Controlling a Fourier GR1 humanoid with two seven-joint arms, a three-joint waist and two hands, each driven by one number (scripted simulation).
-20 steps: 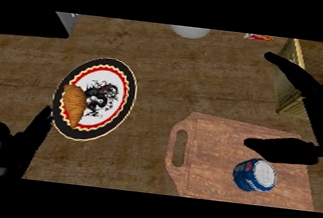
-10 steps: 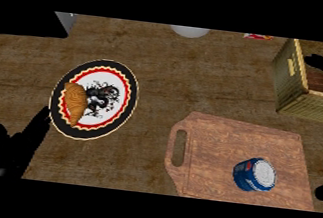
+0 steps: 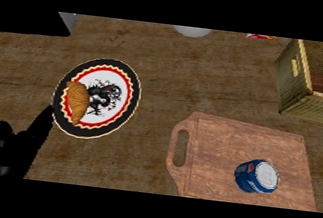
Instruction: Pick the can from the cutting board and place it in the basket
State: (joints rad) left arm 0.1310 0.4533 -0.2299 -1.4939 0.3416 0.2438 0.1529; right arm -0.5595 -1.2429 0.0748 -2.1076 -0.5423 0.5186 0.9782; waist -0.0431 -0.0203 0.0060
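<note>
1. So the blue cylindrical metal can (image 3: 256,176) sat on the brown wooden cutting board (image 3: 228,139), untouched.
2. Woven wicker basket (image 3: 299,99) held no can.
3. Left robot hand (image 3: 12,152) rested with fingers relaxed; right wasn't visible.

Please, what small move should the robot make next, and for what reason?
Probably it should bring the right robot hand, which is out of view, back in over the can. The can stands on the cutting board, untouched, and the basket waits at the far right. The left robot hand rests open at the lower left, beside the plate, far from the can.
</note>
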